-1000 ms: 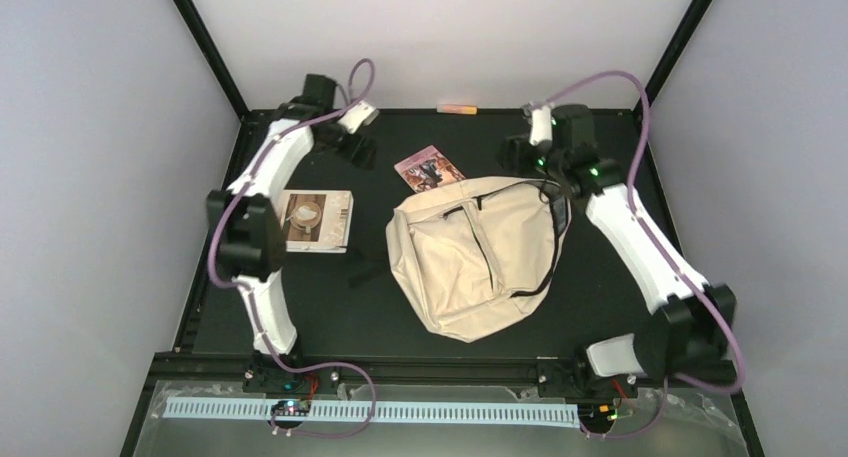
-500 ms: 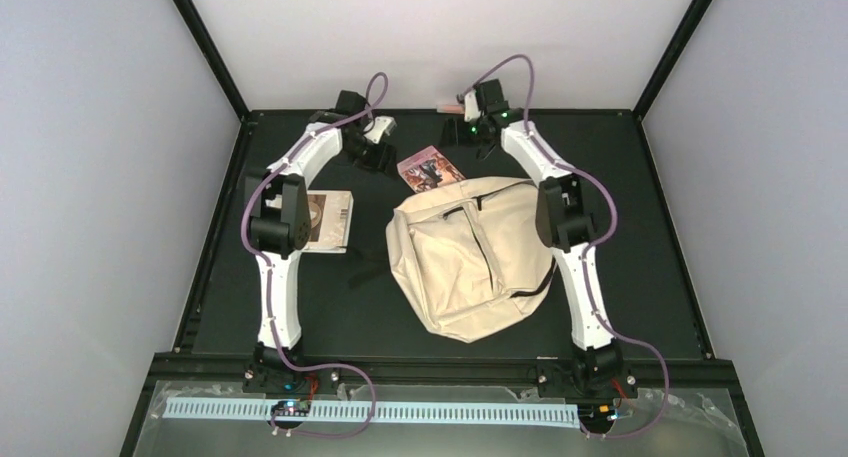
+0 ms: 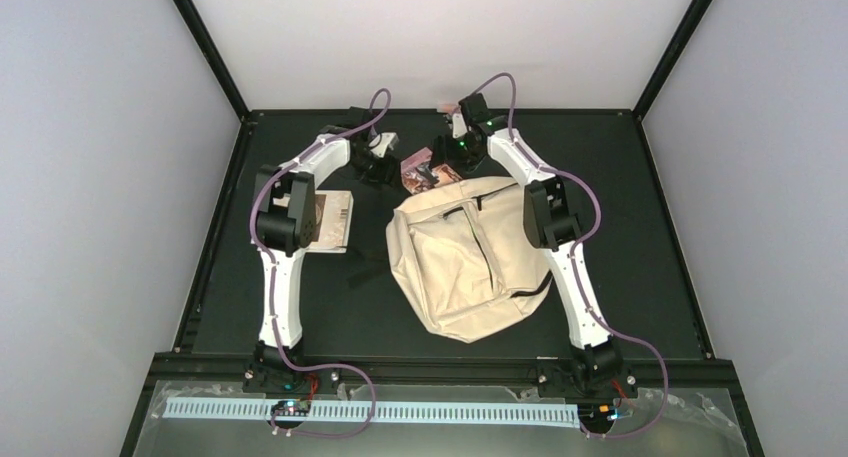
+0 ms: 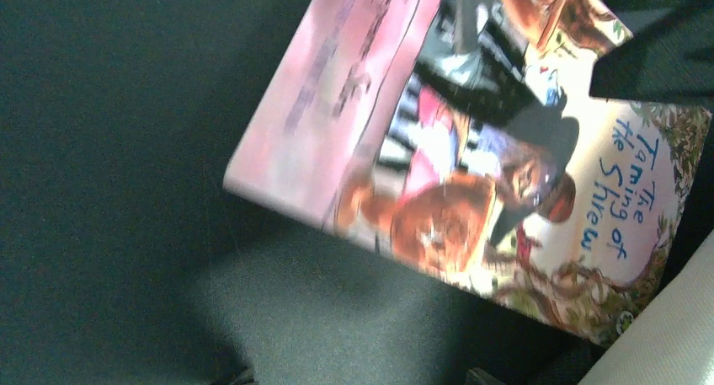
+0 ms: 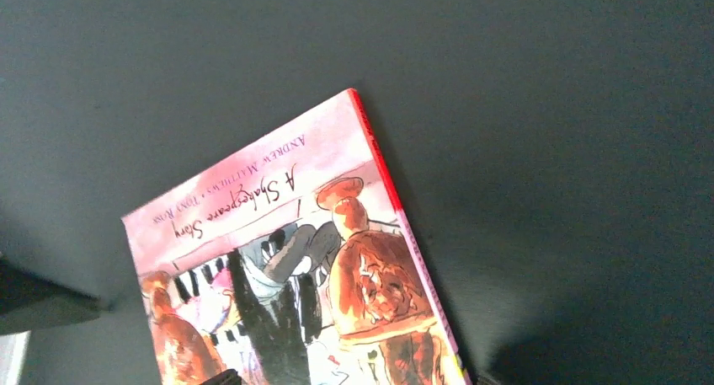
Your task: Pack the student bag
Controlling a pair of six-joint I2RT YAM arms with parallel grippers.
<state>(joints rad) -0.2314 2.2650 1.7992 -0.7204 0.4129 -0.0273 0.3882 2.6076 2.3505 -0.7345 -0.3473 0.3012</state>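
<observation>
The student bag (image 3: 470, 262), cream fabric with dark zippers, lies flat mid-table. A pink illustrated book (image 3: 424, 171) lies on the mat just behind its top edge, filling the left wrist view (image 4: 505, 149) and the right wrist view (image 5: 311, 267). My left gripper (image 3: 384, 159) hovers at the book's left side, open, only mat between its fingertips (image 4: 238, 376). My right gripper (image 3: 455, 153) hangs over the book's right part, open, fingertips (image 5: 221, 377) straddling the cover without gripping. A corner of the bag (image 4: 665, 351) shows by the book.
A second book with a cup on its cover (image 3: 328, 217) lies left of the bag, partly under my left arm. A small pink item (image 3: 447, 106) rests at the table's back edge. A black strap (image 3: 362, 269) trails from the bag's left side.
The right arm swung from the table's right side to the back centre, over the pink book. The left gripper moved right to the book's edge and its jaws narrowed somewhat.
</observation>
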